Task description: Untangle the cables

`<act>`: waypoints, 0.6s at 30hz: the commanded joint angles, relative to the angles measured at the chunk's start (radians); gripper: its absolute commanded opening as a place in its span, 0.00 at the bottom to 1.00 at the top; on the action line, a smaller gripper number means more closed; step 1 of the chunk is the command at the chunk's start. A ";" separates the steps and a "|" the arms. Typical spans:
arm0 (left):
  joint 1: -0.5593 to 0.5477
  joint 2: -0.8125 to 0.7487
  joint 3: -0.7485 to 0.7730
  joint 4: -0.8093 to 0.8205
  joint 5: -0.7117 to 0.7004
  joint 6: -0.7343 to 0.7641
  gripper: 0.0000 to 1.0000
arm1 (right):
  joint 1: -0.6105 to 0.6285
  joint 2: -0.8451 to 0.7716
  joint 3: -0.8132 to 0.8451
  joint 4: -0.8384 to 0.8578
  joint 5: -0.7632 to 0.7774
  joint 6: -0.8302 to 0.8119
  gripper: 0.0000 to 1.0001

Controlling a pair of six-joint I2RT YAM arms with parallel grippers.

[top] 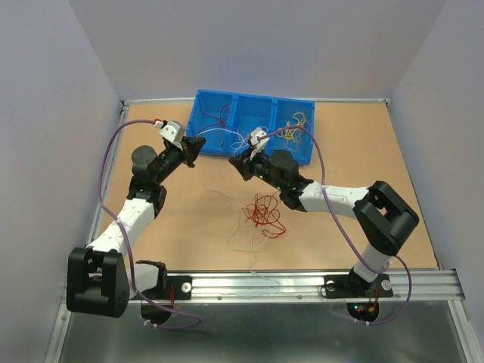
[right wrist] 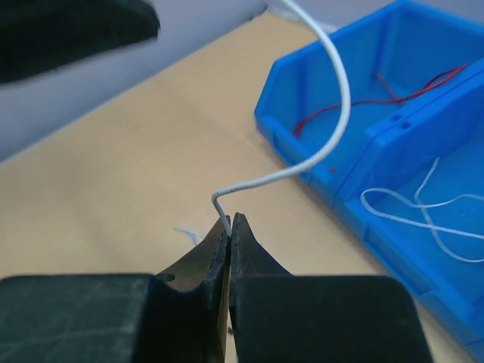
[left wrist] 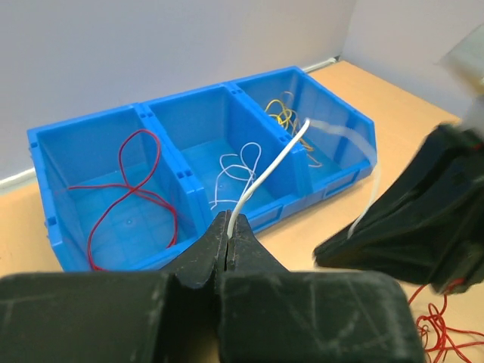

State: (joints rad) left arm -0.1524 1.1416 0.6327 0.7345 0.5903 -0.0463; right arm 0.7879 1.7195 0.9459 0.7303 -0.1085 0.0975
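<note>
One white cable (left wrist: 266, 168) is stretched between both grippers, just in front of the blue bin (top: 296, 156). My left gripper (left wrist: 229, 221) is shut on one end of it. My right gripper (right wrist: 230, 221) is shut on the other, kinked end, from which the cable (right wrist: 338, 132) arcs up. In the top view the left gripper (top: 199, 146) and right gripper (top: 240, 163) are close together. A tangled red clump (top: 263, 212) lies on the table with thin white cables (top: 243, 228) beside it. The bin's compartments hold a red cable (left wrist: 128, 197), white cables (left wrist: 236, 175) and yellow cables (left wrist: 281, 115).
The three-compartment bin (left wrist: 47, 181) stands at the back of the brown table, near the rear wall. In the right wrist view its corner (right wrist: 299, 128) is to the right. A metal rail (top: 302, 284) runs along the near edge, and grey walls close in both sides.
</note>
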 commanded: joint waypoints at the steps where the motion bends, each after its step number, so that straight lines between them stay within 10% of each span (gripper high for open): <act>1: 0.014 0.029 0.064 -0.004 -0.026 -0.020 0.00 | 0.010 -0.132 0.004 0.057 0.231 0.024 0.01; 18: 0.014 0.371 0.285 -0.218 0.069 0.017 0.03 | -0.056 0.034 0.573 -0.344 0.500 0.087 0.01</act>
State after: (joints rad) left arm -0.1421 1.4506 0.8440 0.5602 0.6010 -0.0486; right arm 0.7509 1.6997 1.3678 0.4564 0.3195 0.1551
